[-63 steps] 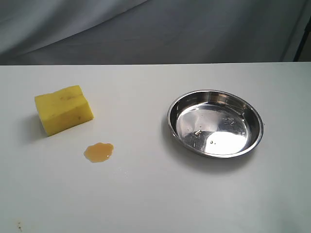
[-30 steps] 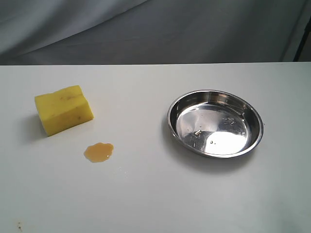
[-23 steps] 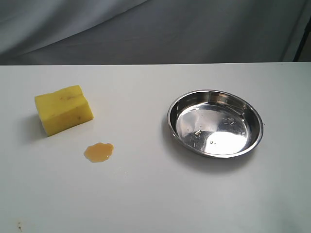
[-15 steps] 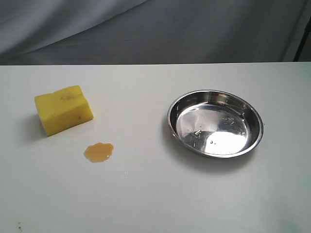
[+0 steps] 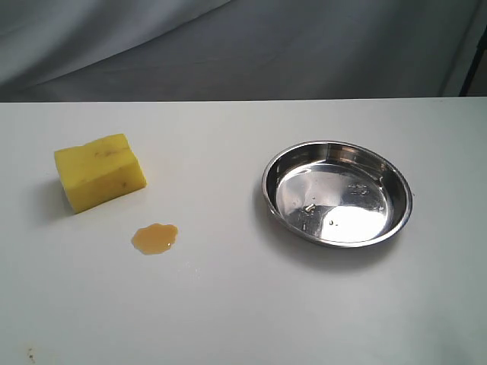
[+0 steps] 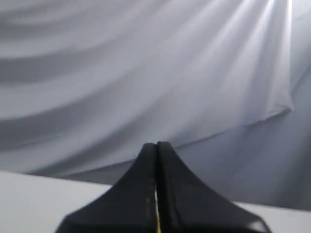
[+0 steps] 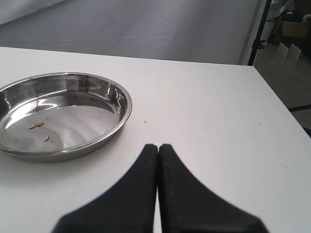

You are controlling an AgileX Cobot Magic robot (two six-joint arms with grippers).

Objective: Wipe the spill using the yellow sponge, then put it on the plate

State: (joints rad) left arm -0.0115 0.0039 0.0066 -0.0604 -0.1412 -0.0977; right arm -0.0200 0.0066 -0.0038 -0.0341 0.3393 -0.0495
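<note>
The yellow sponge lies on the white table at the left of the exterior view. Just in front of it sits the spill, a small amber puddle with lobed edges. The plate, a shiny steel dish, stands to the right and is also seen in the right wrist view as the plate. Neither arm shows in the exterior view. My left gripper is shut and points at the grey backdrop. My right gripper is shut, empty, above the table beside the plate.
A grey cloth backdrop hangs behind the table. The table's right edge drops to a floor with a black stand pole and boxes. A few tiny specks lie inside the plate.
</note>
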